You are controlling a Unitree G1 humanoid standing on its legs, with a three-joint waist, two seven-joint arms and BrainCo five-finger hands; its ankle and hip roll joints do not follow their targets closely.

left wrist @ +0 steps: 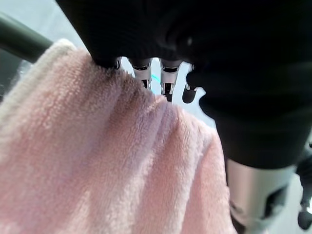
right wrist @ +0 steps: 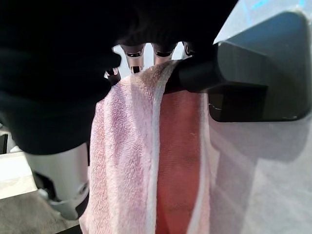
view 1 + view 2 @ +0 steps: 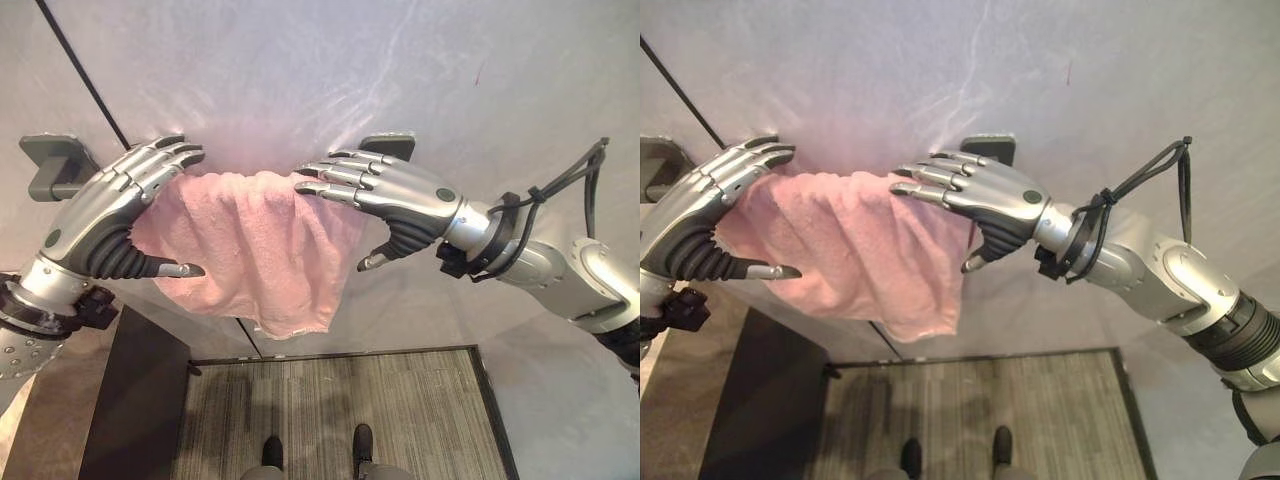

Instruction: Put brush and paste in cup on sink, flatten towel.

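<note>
fingers on bunched pink towel

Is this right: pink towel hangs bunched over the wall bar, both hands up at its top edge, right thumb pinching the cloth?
Not the thumb. In the left eye view the right hand lays straight fingers on the top of the pink towel at the bar, its thumb hanging clear below. The left hand is at the top edge too.

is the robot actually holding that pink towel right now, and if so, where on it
No firm grip shows. Both hands rest straight fingers on the pink towel along its top fold over the rail: left hand at one end, right hand at the other, thumbs apart below.
</note>
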